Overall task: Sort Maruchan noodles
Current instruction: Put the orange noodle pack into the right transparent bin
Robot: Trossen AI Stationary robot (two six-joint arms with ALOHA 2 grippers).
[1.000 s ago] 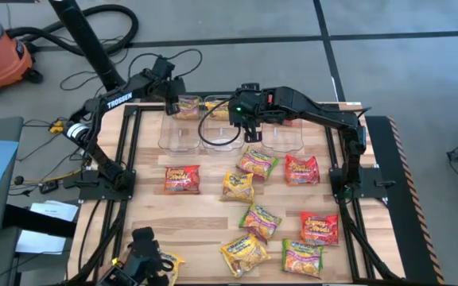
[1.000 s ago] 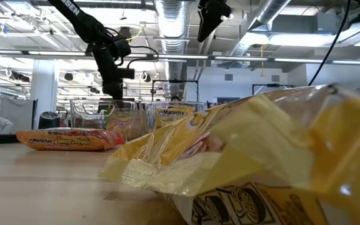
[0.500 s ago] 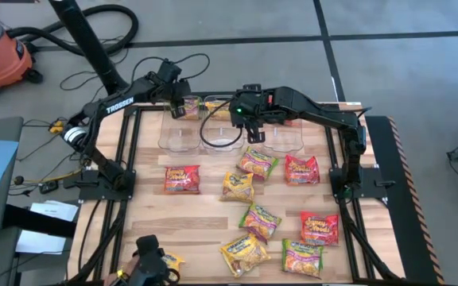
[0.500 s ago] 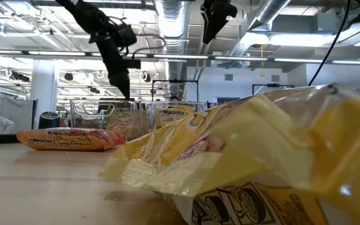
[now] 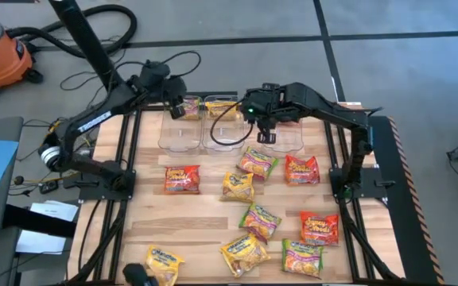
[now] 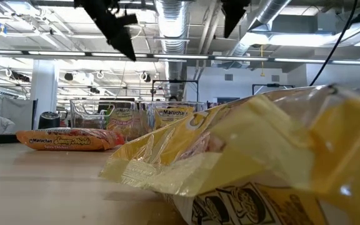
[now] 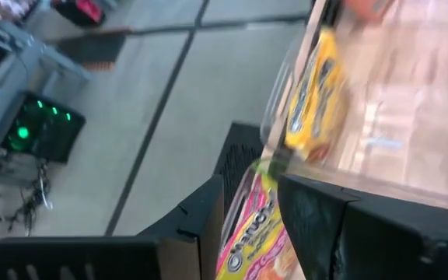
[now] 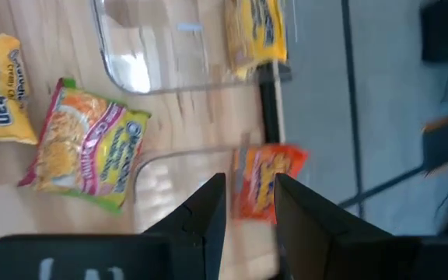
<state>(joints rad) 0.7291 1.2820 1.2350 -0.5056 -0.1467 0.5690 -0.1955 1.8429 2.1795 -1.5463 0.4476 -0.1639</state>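
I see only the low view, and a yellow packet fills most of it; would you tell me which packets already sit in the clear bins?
Observer: Going by the high view, each bin holds one packet. The left bin has a green-and-pink packet, the middle bin a yellow packet, and the right bin a red-orange packet.
Operator: Thank you. Where is the right gripper?
Observer: The right gripper hovers open above the right bin and holds nothing.
Operator: And the left one?
Observer: The left gripper is open above the left bin, with no packet in it.
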